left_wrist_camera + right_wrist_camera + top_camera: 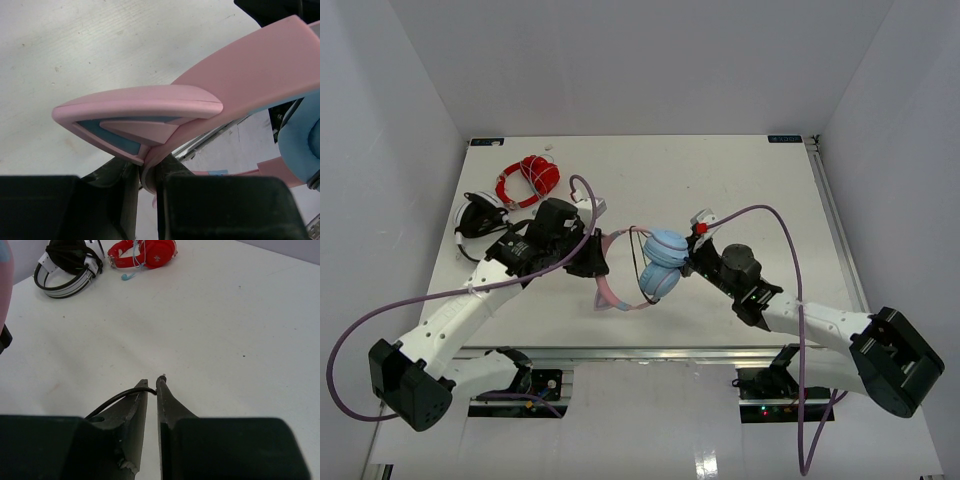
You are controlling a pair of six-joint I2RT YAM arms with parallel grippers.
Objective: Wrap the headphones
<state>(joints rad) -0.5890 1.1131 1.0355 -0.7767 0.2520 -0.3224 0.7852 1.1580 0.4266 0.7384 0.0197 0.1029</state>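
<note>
Both tools grip the headphones (663,262) over the middle of the counter (740,170). The left tool (148,175) is clamped on the pink headband (250,65). The right tool (153,388), nearly closed, pinches the cable (114,401) at its tips.

light: bright, diffuse | shadows: faint | focus: wrist-view foregrounds soft

1. The top external camera sat high above and behind the arm bases, facing down over the whole desk (740,170).
2. The left wrist camera looked past its claw (147,170), tight against the headphones (250,75).
3. The right wrist camera faced low across the desk toward its far-left corner; the black-and-white headphones (67,270) and red bundle (145,252) there also showed from above.
</note>
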